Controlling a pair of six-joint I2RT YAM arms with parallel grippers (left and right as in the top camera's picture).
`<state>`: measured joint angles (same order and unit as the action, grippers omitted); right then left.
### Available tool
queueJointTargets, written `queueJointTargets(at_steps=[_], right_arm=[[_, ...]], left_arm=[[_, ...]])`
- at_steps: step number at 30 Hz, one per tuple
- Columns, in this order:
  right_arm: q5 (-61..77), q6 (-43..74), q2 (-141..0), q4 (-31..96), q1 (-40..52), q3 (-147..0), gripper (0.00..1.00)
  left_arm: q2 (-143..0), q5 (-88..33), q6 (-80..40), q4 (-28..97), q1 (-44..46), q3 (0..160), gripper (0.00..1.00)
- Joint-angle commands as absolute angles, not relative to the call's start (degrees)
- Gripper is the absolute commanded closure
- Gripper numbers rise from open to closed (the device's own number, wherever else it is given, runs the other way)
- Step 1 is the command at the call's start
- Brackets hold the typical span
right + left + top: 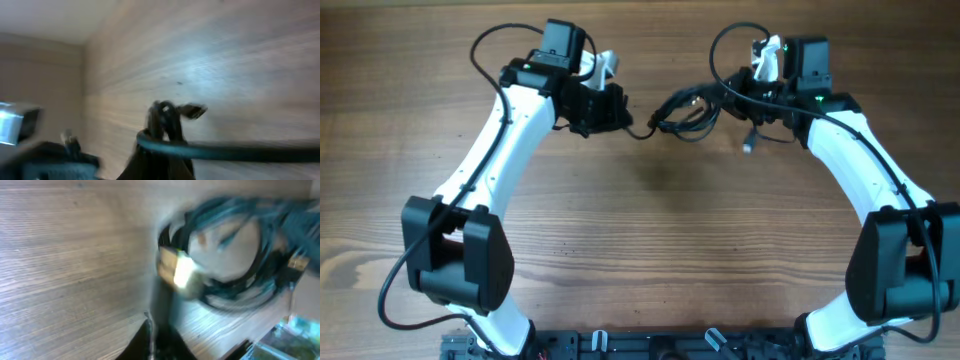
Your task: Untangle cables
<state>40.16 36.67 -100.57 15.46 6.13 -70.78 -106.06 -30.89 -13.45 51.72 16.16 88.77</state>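
Tangled cables (685,112) hang strung between two arms above the worktop (640,230).
The right end effector (738,95) clenches the bundle, seemingly anchoring it; a strand reaches the left end effector (618,112), its grip unclear through blur.

No lettering, label, brand, number or sign can be read anywhere in these views.

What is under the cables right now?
Only bare wood table shows around the cables. The patch directly beneath is covered by the bundle, so anything there is hidden.
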Motion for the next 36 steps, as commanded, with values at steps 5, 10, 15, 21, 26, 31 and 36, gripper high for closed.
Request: queueJointTargets(at_steps=[5,10,15,21,26,31,36], right_arm=[[48.9,39.9,-98.8,12.1,5.2,-72.3,0.96],[52.6,34.6,-98.8,12.1,4.9,-72.3,0.96],[55.0,32.9,-98.8,11.2,4.8,-72.3,0.96],[55.4,32.9,-98.8,11.1,4.8,-72.3,0.96],[55.4,36.0,-98.8,11.2,4.1,-72.3,0.96],[58.5,37.7,-98.8,10.6,3.1,-72.3,0.96],[60.5,38.4,-98.8,10.0,3.0,-72.3,0.96]], left_arm=[[-105.6,-29.0,-6.0,49.9,18.6,89.5,0.54],[-105.1,-33.3,-2.2,44.8,17.6,93.9,0.52],[-105.7,-36.5,4.3,42.7,18.9,93.9,0.46],[-107.1,-36.7,7.3,42.8,24.0,93.9,0.48],[-107.9,-35.8,7.2,42.9,26.5,93.9,0.61],[-109.5,-34.4,7.2,42.8,27.4,93.8,0.55],[-111.0,-35.8,7.0,41.4,27.9,93.8,0.5]])
